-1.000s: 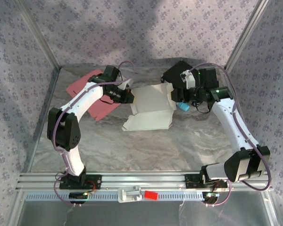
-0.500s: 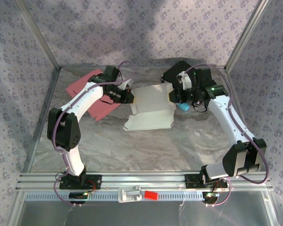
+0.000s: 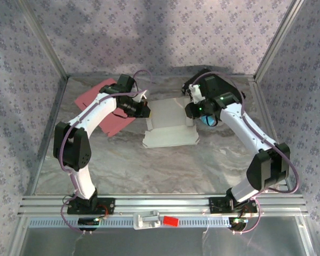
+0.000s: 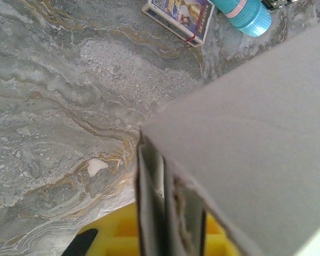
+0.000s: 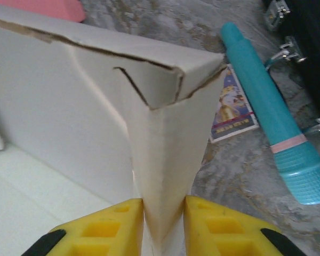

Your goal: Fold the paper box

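- Box (image 3: 170, 128): white, half-folded, rear centre of surface (image 3: 149, 170), between both arms.
- Left claw (image 4: 168, 238): pinched tight on box's left wall.
- Right claw (image 5: 164, 224): clamped on box's folded corner.
- Teal tube (image 5: 277, 117) lies beside that corner.

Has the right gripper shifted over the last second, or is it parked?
Yes. In the top view the right gripper has moved left, close beside the teal plastic tube, and now pinches the right wall of the white paper box.

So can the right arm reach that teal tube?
Probably not yet: the right end effector is clamped on a corner of the paper box. The teal tube lies close beside it, unobstructed, once it lets go.
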